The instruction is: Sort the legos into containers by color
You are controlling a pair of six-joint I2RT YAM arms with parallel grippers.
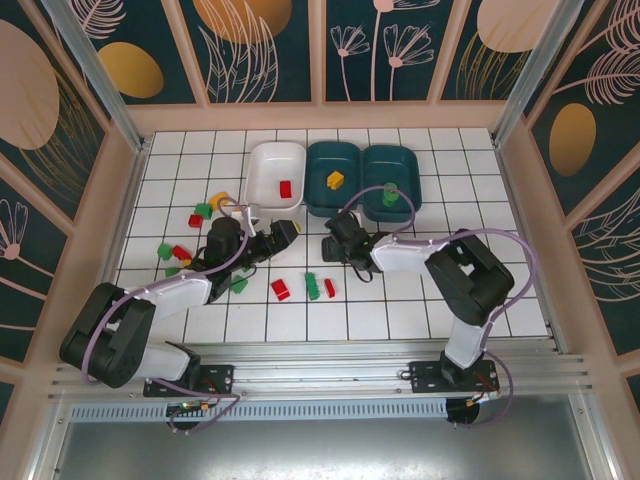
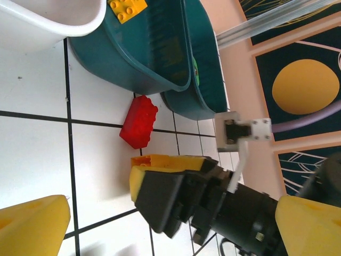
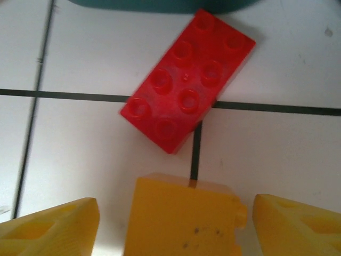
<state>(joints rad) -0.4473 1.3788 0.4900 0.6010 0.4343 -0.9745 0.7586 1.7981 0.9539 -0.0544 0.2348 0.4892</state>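
Observation:
My right gripper (image 3: 176, 221) is open over the floor tiles, and a yellow lego (image 3: 184, 218) stands between its fingers with a gap at each side. Just beyond it lies a red lego (image 3: 186, 80), eight studs up. In the left wrist view the same yellow lego (image 2: 170, 161) and red lego (image 2: 139, 121) sit below the teal containers. My left gripper (image 1: 288, 231) is open and holds nothing, facing the right gripper (image 1: 332, 243). The white container (image 1: 262, 160) holds a red lego, the middle teal container (image 1: 318, 160) a yellow one (image 1: 335, 180), and the right teal container (image 1: 410, 165) a green one.
Loose legos lie on the tiles: red (image 1: 281, 290), green (image 1: 312, 286) and red (image 1: 330, 288) in front of the grippers, and a mixed cluster (image 1: 185, 240) at the left. Wooden walls ring the floor. Both arms cross the near tiles.

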